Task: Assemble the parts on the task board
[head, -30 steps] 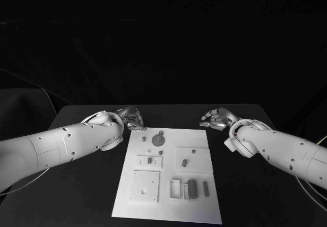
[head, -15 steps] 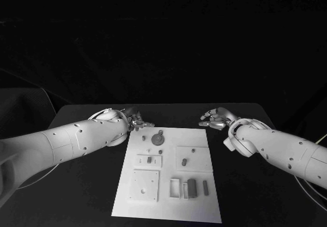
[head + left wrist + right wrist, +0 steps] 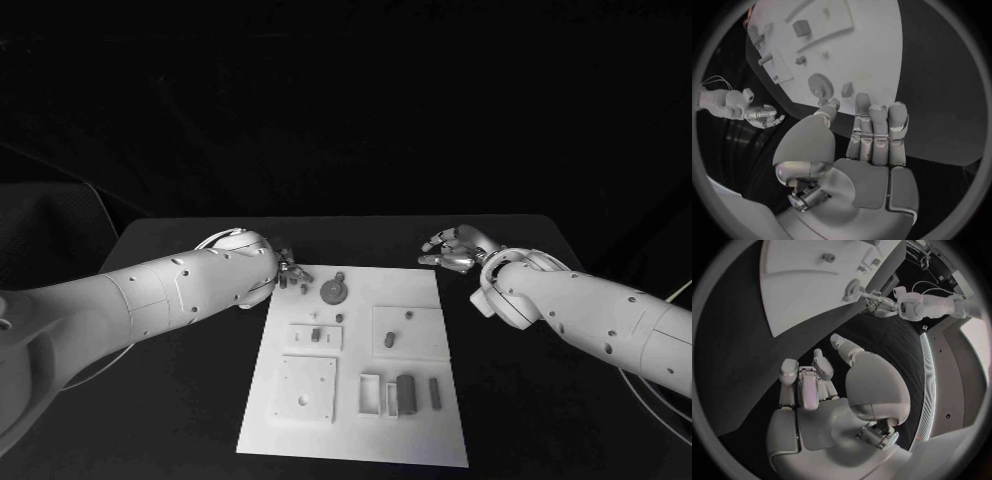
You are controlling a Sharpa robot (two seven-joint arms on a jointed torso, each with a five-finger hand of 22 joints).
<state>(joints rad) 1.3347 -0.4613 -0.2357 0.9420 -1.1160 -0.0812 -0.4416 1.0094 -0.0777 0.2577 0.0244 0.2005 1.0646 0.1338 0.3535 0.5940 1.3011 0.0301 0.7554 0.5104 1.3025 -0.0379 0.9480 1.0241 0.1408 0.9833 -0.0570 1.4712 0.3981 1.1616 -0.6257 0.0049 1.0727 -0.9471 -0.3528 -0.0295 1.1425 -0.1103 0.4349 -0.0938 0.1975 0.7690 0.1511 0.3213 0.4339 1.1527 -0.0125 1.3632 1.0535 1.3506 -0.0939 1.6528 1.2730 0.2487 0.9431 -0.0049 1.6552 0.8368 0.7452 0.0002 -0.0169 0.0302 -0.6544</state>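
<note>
While the task board (image 3: pixel 356 370) lay flat in the middle of the black table (image 3: pixel 173 240), running away from the robot, its small parts sat on and in it: a round disc-shaped part (image 3: pixel 335 292) near the far end, with a small block (image 3: pixel 847 89) just beside it. These parts appeared rigid and light, probably smooth enough to slip; a fingertip pinch across the disc's rim or the block's opposite sides would likely suit best. The left hand (image 3: pixel 870 135) was poised over the board's far left corner, fingers extended side by side and thumb set apart, holding nothing, its fingertips close to the disc. The right hand (image 3: pixel 811 385) hung over bare table beyond the board's far right corner, fingers curled inward around nothing.
</note>
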